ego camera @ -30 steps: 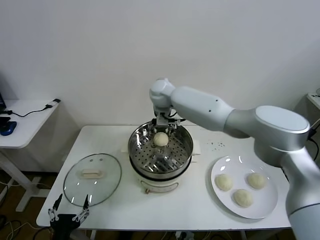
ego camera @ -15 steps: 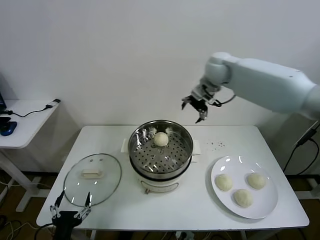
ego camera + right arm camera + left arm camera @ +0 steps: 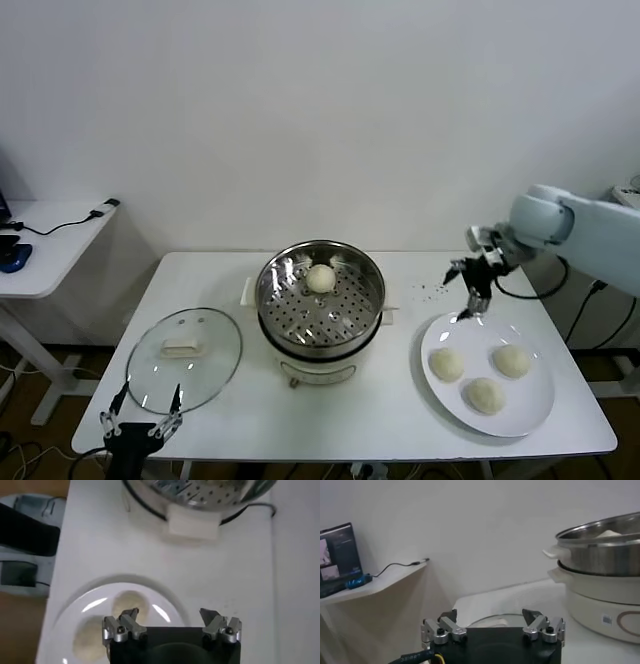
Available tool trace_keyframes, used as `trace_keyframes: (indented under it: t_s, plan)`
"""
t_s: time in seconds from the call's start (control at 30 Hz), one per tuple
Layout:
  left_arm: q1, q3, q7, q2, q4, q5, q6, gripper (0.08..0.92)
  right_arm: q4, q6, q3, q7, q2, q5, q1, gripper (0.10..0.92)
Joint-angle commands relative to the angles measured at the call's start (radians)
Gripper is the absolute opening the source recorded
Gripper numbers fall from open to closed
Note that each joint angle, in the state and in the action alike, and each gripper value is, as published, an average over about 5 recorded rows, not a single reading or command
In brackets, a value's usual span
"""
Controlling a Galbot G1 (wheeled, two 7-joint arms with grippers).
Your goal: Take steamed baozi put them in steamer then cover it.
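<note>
- The left hand (image 3: 138, 428) hangs at the desk's near edge, on the near side of the steamer and off toward the lid, with its fingers spread wide and nothing between them; it appears to be waiting.
- The glass lid (image 3: 185, 358) lies flat on the desk (image 3: 350, 425), beside the steamer on the left-hand side, clear of the pot.
- A white plate (image 3: 530, 410) sits on the desk on the other side of the steamer, well apart from it. Three buns (image 3: 447, 364) rest on it: one nearest the steamer, one farther out, one toward the near edge.
- The steamer (image 3: 321, 300) stands in the middle of the desk, uncovered. One bun (image 3: 320, 278) already lies on its holed tray, toward the far wall of the pot.
- The right hand (image 3: 471, 287) hovers above the plate's far rim, on the side facing the steamer, pointing down. Its fingers stand fully apart and it carries nothing. Its own camera shows a bun just beneath and ahead of it.
- Judged from this, the step in hand is fetching the second bun; one of four is placed and the lid is still off.
- The next move probably calls for lowering the right hand over the bun nearest the steamer, centring the fingers on either side, and closing gently, since soft dough would dent under a hard squeeze.
</note>
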Motion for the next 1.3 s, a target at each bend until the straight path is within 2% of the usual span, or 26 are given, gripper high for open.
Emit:
trace_keyframes:
  t_s: [0.03, 0.43, 0.87, 1.3]
  plan:
    - [0.007, -0.002, -0.001, 0.004, 0.01, -0.002, -0.003, 0.823, -0.005, -0.075, 0.183, 0.024, -0.045, -0.077, -0.303, 0.823]
    - [0.017, -0.004, -0.003, 0.003, 0.027, -0.001, -0.01, 0.823, -0.124, -0.077, 0.236, 0.051, 0.058, -0.12, -0.362, 0.823]
    - [0.015, -0.006, -0.004, 0.0, 0.035, 0.002, -0.01, 0.823, -0.163, -0.073, 0.238, 0.043, 0.105, -0.154, -0.381, 0.822]
    - [0.017, -0.007, -0.005, 0.003, 0.036, 0.001, -0.01, 0.823, -0.156, -0.065, 0.209, 0.02, 0.106, -0.124, -0.329, 0.617]
